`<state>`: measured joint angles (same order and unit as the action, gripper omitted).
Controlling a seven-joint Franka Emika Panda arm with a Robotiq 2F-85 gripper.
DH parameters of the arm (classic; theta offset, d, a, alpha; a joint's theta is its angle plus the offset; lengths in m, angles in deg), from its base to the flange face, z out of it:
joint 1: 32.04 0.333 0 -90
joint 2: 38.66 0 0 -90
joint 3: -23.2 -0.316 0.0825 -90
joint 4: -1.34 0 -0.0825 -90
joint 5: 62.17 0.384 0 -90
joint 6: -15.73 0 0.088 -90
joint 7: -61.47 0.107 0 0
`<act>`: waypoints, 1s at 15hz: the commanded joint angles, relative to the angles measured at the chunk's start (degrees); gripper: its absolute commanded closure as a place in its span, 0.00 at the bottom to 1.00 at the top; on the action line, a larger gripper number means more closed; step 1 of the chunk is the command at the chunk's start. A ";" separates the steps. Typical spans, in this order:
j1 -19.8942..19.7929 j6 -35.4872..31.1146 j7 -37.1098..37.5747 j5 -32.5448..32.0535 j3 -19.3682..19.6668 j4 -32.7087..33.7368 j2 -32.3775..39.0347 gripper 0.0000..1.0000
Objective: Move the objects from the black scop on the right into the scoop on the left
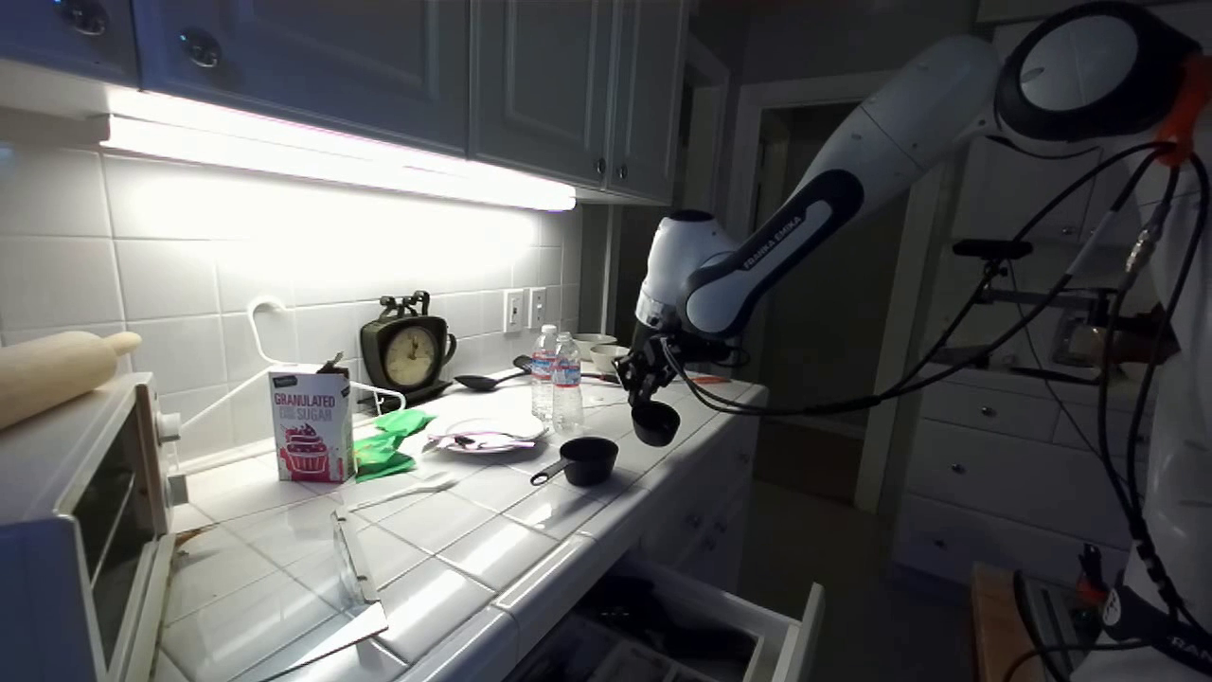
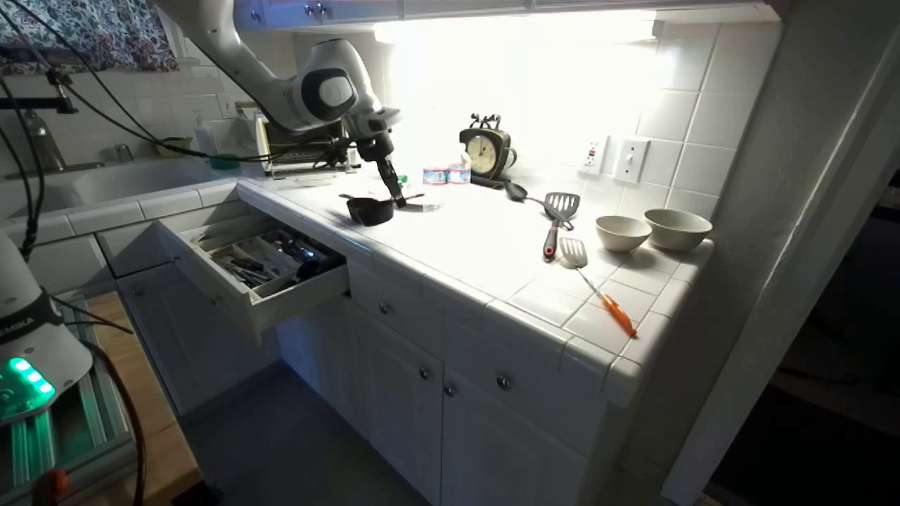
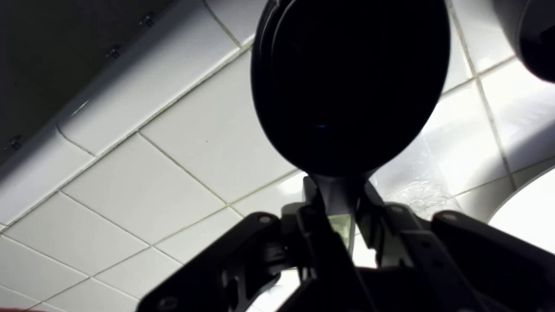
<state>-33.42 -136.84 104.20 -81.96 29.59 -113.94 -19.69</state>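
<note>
In the wrist view the gripper (image 3: 340,195) has its fingers closed on the handle of the tilted black scoop (image 3: 351,86), one against each side, close to where the handle meets the cup. In an exterior view this scoop is held near the front edge of the tiled counter (image 1: 464,545), its mouth turned partly toward the camera. The standing black scoop (image 1: 589,461) rests upright on the tiles near it, the two apart, with its ring-ended handle pointing away from the gripper. (Both cups are so dark inside that I cannot tell what either one contains.) Near the scoops are a white plate (image 1: 516,428) and a pair of water bottles (image 1: 567,403), and farther along the counter sit a green bag (image 1: 383,459), a carton of granulated sugar (image 1: 312,426) and a scale-shaped clock (image 1: 410,352). A rolling pin (image 1: 57,374) lies on top of a toaster oven (image 1: 85,445). Toward the end of the counter, in an exterior view, lie a black slotted turner (image 2: 562,204) and an orange-handled spatula (image 2: 617,313), with a pair of pale bowls (image 2: 622,239) near them; below, a cutlery drawer (image 2: 302,302) stands pulled out.
</note>
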 commanded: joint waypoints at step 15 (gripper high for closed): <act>2.05 2.10 0.02 16.20 2.65 8.18 8.91 0.94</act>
<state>-32.38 -136.52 104.02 -68.96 31.31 -108.51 -12.55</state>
